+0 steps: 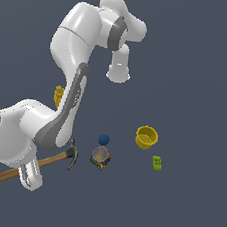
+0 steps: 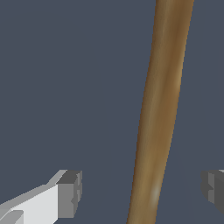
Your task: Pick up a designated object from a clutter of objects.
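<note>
Down at the exterior view's left, the hammer (image 1: 54,159) lies flat on the dark grey counter (image 1: 198,95), its brown wooden handle running from the lower left up toward the dark metal claw head, which points to the right near the middle of the scene. Across that handle the white arm (image 1: 60,114) bends low, its last white link covering part of the wood, so the end effector itself is hidden in this view. From the wrist view the end effector (image 2: 142,192) is spread wide, one grey fingertip (image 2: 70,192) on one side of the handle (image 2: 159,109) and the other at the opposite edge of the picture, with bare counter showing between each pad and the wood, so neither touches it. Behind the arm a yellow bottle (image 1: 59,95) peeps out, mostly hidden. Right of the hammer head sits the small blue ball (image 1: 103,139), and just below it the multicoloured can (image 1: 100,157), the two close together but whether they touch I cannot tell. Further right stands the yellow cup (image 1: 146,137), upright with its mouth open upward, well apart from the can. Last on the right, near the cup, lies the tiny green block (image 1: 157,162)
</note>
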Controlling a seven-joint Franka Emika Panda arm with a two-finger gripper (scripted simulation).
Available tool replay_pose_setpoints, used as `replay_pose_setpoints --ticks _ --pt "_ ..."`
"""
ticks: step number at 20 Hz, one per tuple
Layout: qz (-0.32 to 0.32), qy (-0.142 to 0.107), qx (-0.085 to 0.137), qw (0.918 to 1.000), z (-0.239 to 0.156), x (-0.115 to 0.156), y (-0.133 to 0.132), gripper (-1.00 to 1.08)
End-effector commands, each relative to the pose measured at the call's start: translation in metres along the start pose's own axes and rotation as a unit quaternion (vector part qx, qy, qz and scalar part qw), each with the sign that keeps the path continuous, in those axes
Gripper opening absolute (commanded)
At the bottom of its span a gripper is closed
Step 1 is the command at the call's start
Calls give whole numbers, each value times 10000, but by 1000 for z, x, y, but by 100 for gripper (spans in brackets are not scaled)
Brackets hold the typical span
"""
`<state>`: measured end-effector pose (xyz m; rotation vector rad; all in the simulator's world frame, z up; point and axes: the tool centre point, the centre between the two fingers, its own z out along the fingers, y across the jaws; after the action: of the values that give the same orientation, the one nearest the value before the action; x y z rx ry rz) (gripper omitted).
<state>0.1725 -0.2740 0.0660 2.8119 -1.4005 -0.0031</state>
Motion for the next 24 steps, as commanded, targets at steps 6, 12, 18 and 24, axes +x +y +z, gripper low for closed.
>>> replay_pose_setpoints --ticks 6,12,18,24 --pt "1 3 3 10000 13 0 0 100" --pt "12 6 6 10000 44 0 0 100" --pt "14 7 7 10000 50 1 0 100" --pt "14 7 7 10000 50 1 0 -100"
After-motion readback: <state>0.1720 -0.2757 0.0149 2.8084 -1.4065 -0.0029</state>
